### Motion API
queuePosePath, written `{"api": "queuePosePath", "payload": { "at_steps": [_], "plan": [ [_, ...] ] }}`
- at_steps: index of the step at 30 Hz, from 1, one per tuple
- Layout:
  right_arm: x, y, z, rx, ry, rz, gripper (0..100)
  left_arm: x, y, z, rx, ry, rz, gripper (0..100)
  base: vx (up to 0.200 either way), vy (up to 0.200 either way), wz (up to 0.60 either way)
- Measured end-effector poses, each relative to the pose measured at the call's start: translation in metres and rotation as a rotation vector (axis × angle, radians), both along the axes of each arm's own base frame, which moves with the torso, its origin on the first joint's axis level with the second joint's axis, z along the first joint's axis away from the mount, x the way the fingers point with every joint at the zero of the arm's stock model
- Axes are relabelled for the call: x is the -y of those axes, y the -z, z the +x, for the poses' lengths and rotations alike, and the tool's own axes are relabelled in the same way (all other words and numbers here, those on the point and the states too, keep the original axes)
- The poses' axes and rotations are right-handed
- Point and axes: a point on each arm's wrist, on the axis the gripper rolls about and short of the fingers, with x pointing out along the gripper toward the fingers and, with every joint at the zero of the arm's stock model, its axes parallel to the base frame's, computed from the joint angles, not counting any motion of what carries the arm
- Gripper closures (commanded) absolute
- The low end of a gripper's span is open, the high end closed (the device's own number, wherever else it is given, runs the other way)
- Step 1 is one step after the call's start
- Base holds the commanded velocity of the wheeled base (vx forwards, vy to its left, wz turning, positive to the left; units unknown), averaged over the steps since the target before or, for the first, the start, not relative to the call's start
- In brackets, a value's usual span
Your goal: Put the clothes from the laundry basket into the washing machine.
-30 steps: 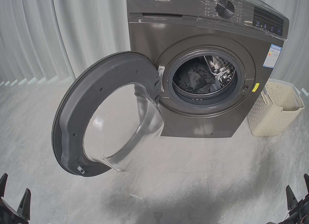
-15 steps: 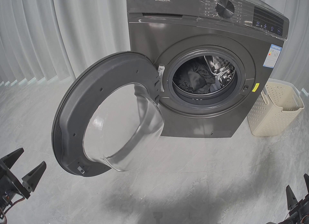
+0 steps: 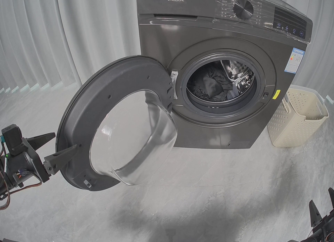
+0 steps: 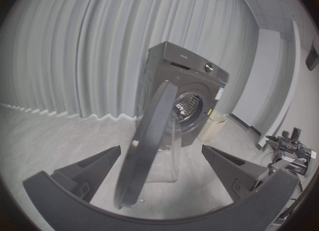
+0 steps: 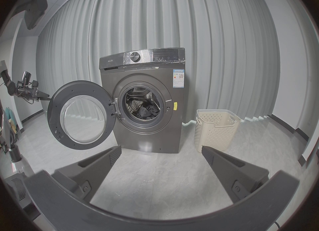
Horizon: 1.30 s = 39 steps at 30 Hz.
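Note:
The grey washing machine [image 3: 222,44] stands with its round door [image 3: 114,124] swung wide to the left. Dark clothes [image 3: 210,84] lie inside the drum. The cream laundry basket [image 3: 299,117] sits on the floor against the machine's right side, and no cloth shows above its rim. My left gripper [image 3: 67,139] is open at the door's outer left edge, and the door rim [image 4: 146,142] stands edge-on between its fingers [image 4: 96,165]. My right gripper [image 3: 320,197] is open and empty, low at the right, well back from the basket [image 5: 216,128].
White curtains [image 3: 52,27] hang behind the machine. Grey marble floor [image 3: 208,190] lies bare in front of the machine and under the open door. My own head camera and other arm are off to one side in each wrist view.
My left gripper has risen from the bottom left corner and moved right to the door's outer edge. The right gripper, door, basket and clothes have not moved.

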Motion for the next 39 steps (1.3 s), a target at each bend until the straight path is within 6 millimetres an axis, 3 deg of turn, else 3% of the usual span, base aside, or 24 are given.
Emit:
{"api": "queuePosePath", "payload": {
  "at_steps": [6,13,21,27,32,39],
  "plan": [
    [0.0,0.0,0.0,0.0,0.0,-0.001,0,0.013,0.003,0.004,-0.03,0.147,-0.018,0,0.0,0.0,0.0],
    [0.0,0.0,0.0,0.0,0.0,-0.001,0,0.028,-0.001,-0.007,-0.047,0.256,-0.078,0,0.0,0.0,0.0],
    [0.0,0.0,0.0,0.0,0.0,-0.004,0,0.031,-0.004,-0.011,-0.032,0.244,-0.077,0,0.0,0.0,0.0],
    [0.0,0.0,0.0,0.0,0.0,-0.004,0,0.038,-0.004,0.002,-0.041,0.229,-0.052,0,0.0,0.0,0.0],
    [0.0,0.0,0.0,0.0,0.001,-0.004,0,0.056,-0.006,0.015,-0.038,0.237,-0.033,0,0.0,0.0,0.0],
    [0.0,0.0,0.0,0.0,0.0,-0.004,0,0.086,-0.008,0.016,-0.016,0.341,-0.042,0,0.0,0.0,0.0]
  ]
}}
